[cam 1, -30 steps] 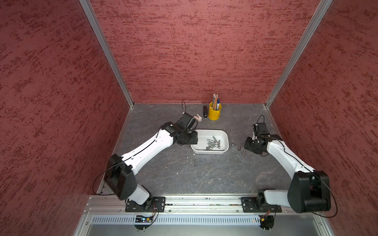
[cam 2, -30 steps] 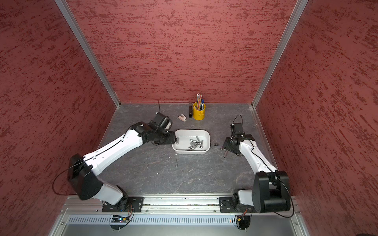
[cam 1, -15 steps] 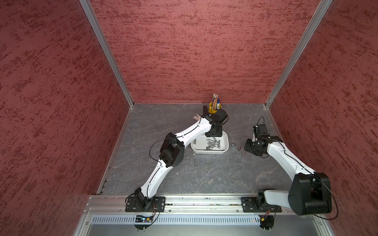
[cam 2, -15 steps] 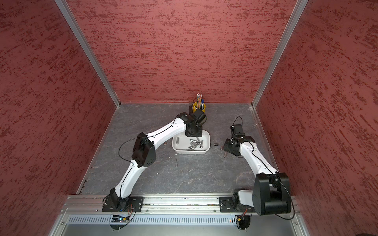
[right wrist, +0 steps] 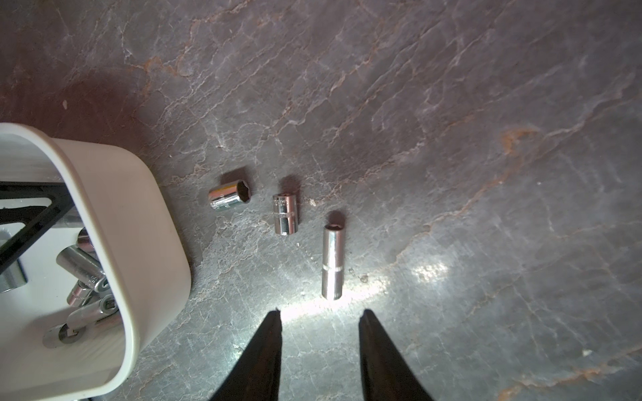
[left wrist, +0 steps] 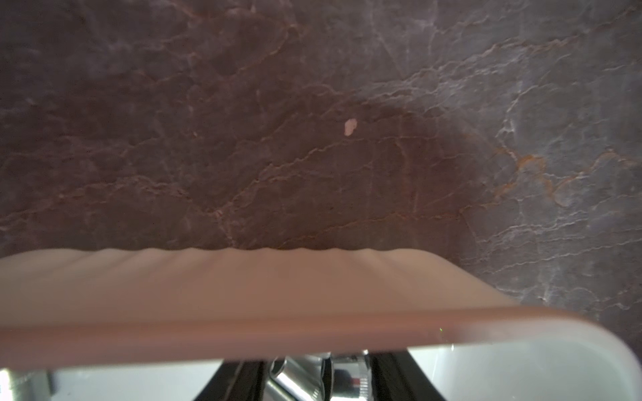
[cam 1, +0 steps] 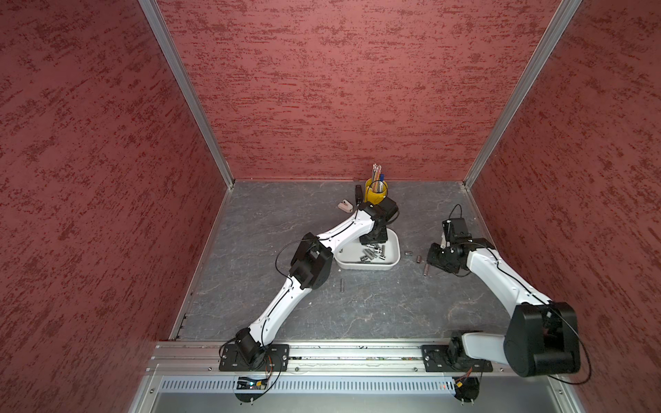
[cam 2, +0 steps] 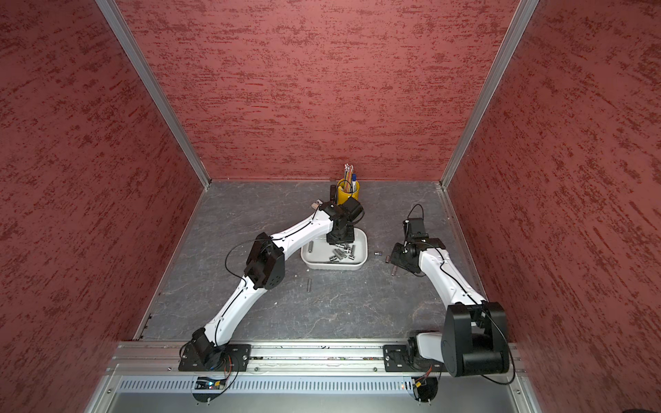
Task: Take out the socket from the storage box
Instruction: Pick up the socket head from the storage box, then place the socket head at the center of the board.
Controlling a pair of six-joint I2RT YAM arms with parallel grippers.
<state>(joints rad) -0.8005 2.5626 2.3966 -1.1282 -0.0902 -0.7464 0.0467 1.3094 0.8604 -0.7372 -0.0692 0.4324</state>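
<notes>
The white storage box [cam 1: 365,266] [cam 2: 332,265] sits mid-table with several chrome sockets [cam 1: 373,254] [cam 2: 341,254] inside. My left gripper [cam 1: 373,243] [cam 2: 341,243] reaches down into its far part. In the left wrist view the box rim [left wrist: 312,326] hides the tips of the left gripper [left wrist: 318,378]; two sockets [left wrist: 298,378] fill the gap between the black fingers. My right gripper [right wrist: 319,314] [cam 1: 431,262] hangs open and empty over the table to the right of the box, just behind a long socket [right wrist: 332,262].
Two short sockets [right wrist: 285,214] [right wrist: 230,196] lie between the long one and the box wall [right wrist: 139,225]. Another loose socket [cam 1: 342,285] lies in front of the box. A yellow pen cup [cam 1: 375,193] stands behind the left wrist. Red walls enclose three sides.
The left arm swung from the box's left end round to its far side and lowered the gripper into the box, jaws narrowing. The right arm has barely moved.
</notes>
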